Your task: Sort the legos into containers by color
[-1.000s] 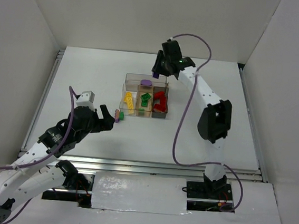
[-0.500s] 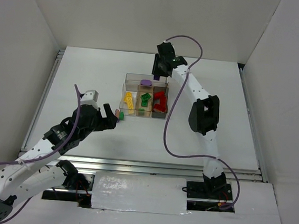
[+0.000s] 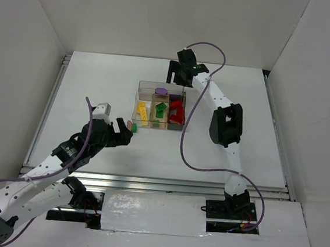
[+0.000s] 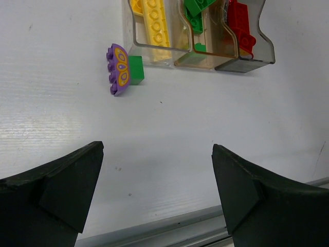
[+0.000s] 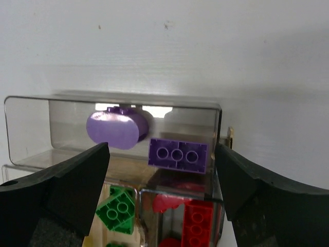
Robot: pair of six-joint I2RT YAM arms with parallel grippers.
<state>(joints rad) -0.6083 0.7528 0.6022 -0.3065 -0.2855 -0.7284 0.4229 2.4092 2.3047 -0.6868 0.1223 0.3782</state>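
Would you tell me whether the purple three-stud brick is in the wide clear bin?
In: the purple three-stud brick lies within the walls of the wide clear bin, beside the purple oval piece.

Under my right wrist, a purple oval (image 5: 117, 128) and purple brick (image 5: 178, 154) lie in the wide clear bin (image 5: 31, 134). A purple half-round (image 4: 118, 69) and green cube (image 4: 136, 70) lie touching, just outside the narrow clear bin (image 4: 134, 42).

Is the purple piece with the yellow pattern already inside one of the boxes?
No, the purple piece lies on the table outside the boxes, right beside a small green brick.
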